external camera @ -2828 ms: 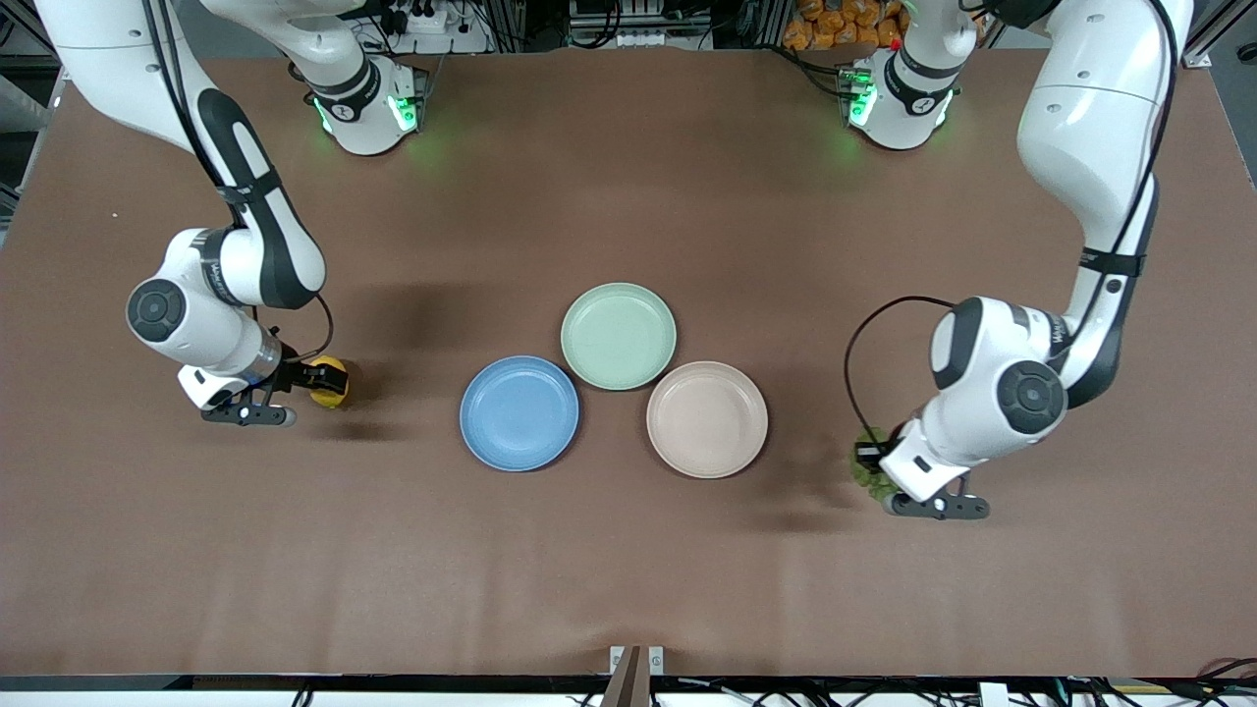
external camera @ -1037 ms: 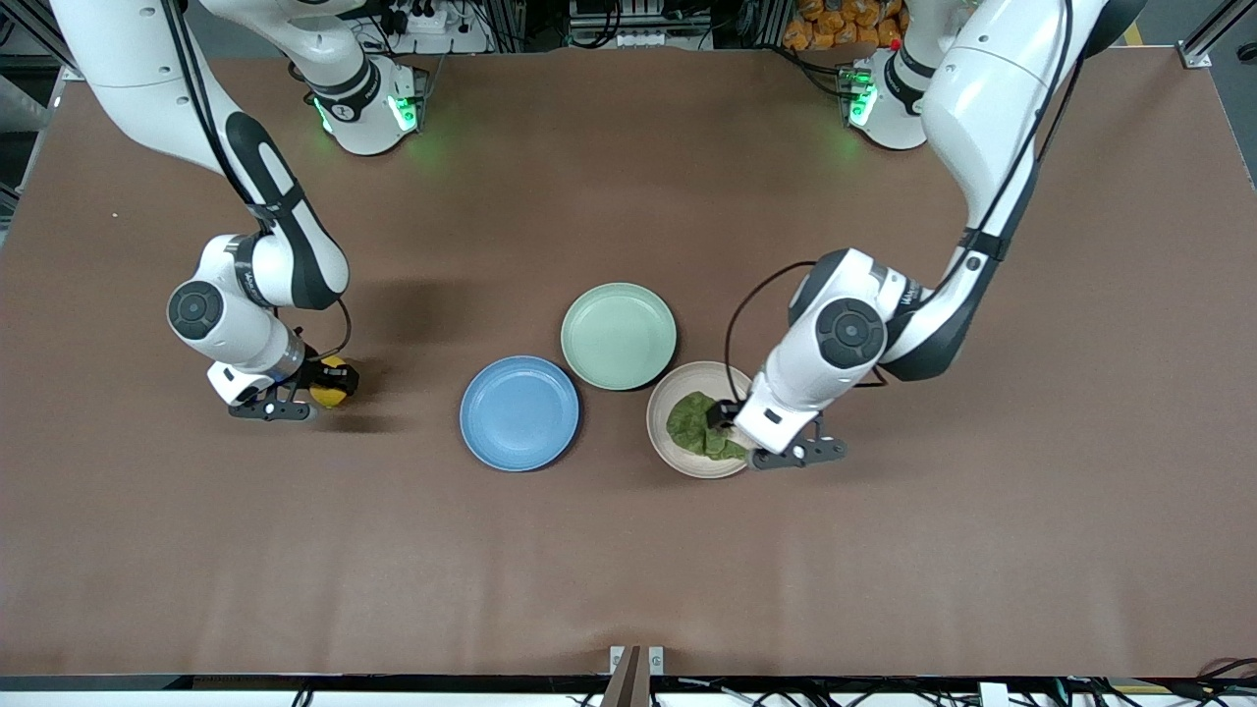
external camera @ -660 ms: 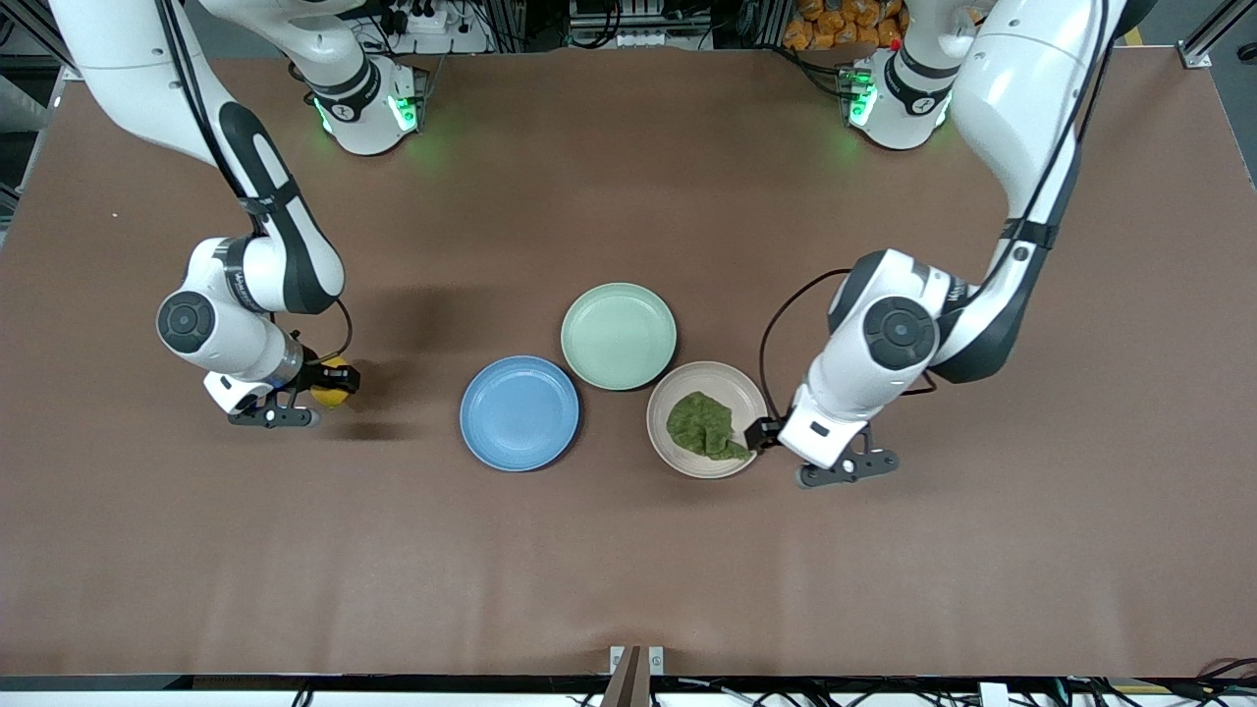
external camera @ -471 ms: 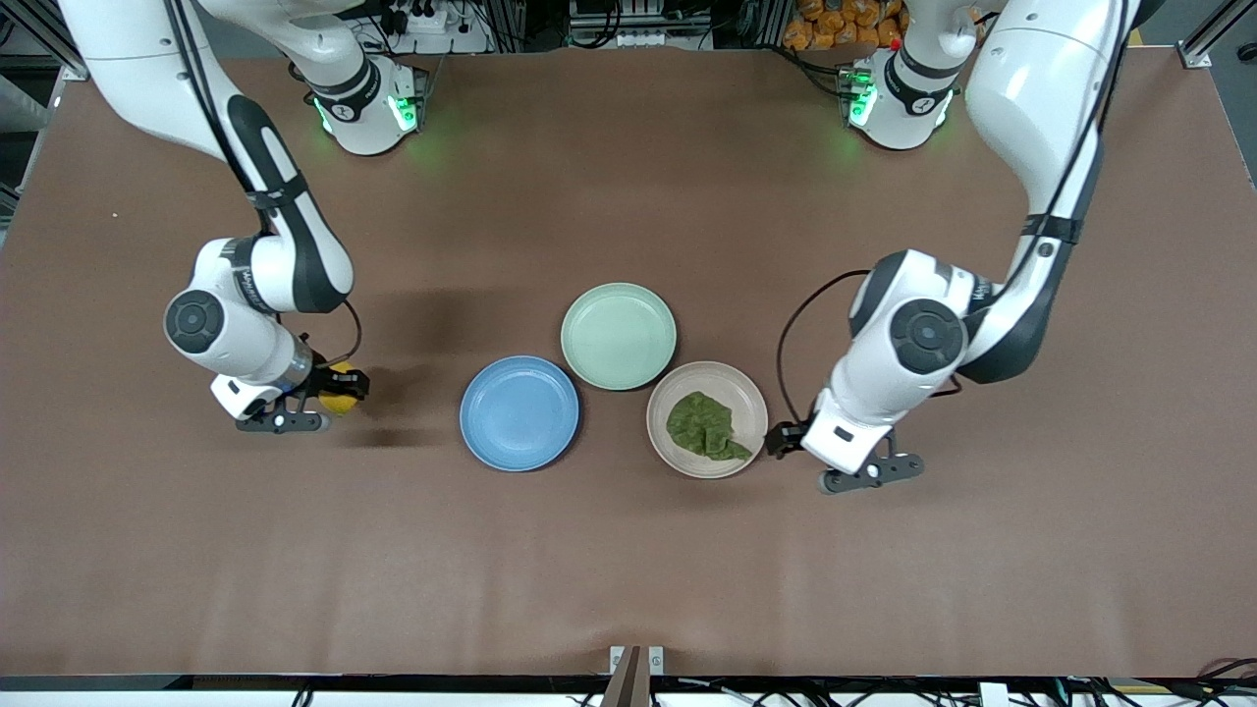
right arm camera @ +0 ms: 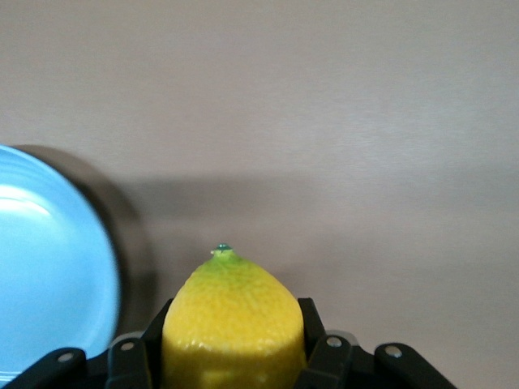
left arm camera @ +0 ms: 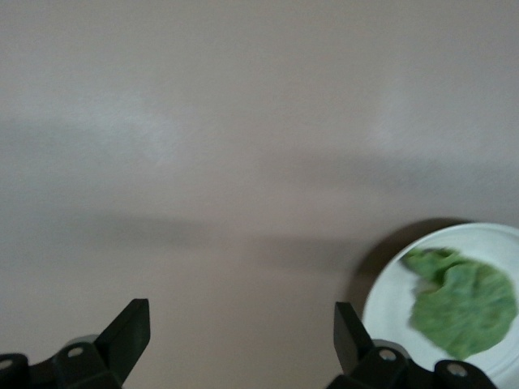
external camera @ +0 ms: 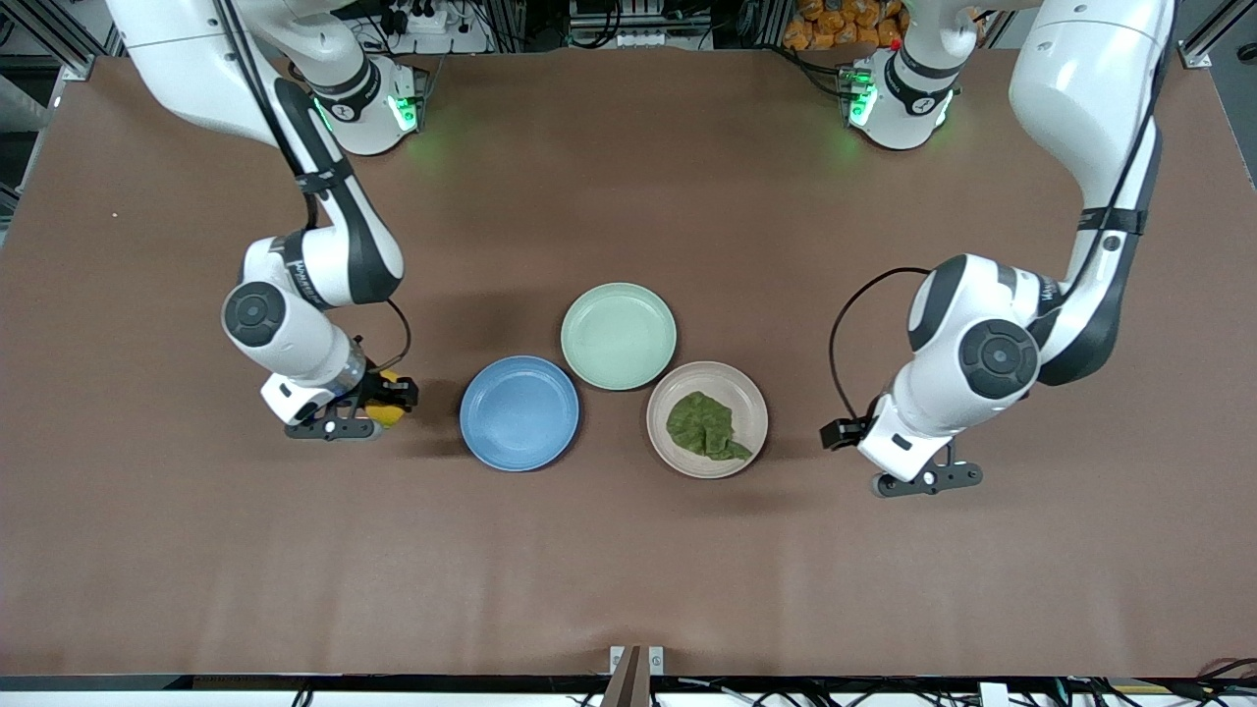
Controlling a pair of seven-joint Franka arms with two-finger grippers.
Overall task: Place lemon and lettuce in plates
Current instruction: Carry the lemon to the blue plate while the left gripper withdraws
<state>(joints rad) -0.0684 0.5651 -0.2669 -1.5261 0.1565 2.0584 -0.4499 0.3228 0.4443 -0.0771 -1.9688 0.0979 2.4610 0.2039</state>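
Lettuce (external camera: 707,427): lies in beige plate (external camera: 751,403).
Left gripper (external camera: 835,434): spread, over worktop (external camera: 628,570) beside it.
Right gripper (external camera: 391,393): pinching lemon (right arm camera: 233,324) (blue plate (external camera: 519,412) adjacent).
Green plate (external camera: 619,336): touches both.

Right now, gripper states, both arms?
Left gripper: open, empty, over the table beside the beige plate.
Right gripper: shut on the lemon, near the blue plate.

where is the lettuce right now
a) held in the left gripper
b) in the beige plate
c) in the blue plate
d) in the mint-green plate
b: the lettuce lies in the beige plate, while the left gripper is open over bare table beside that plate, toward the left arm's end, holding nothing.
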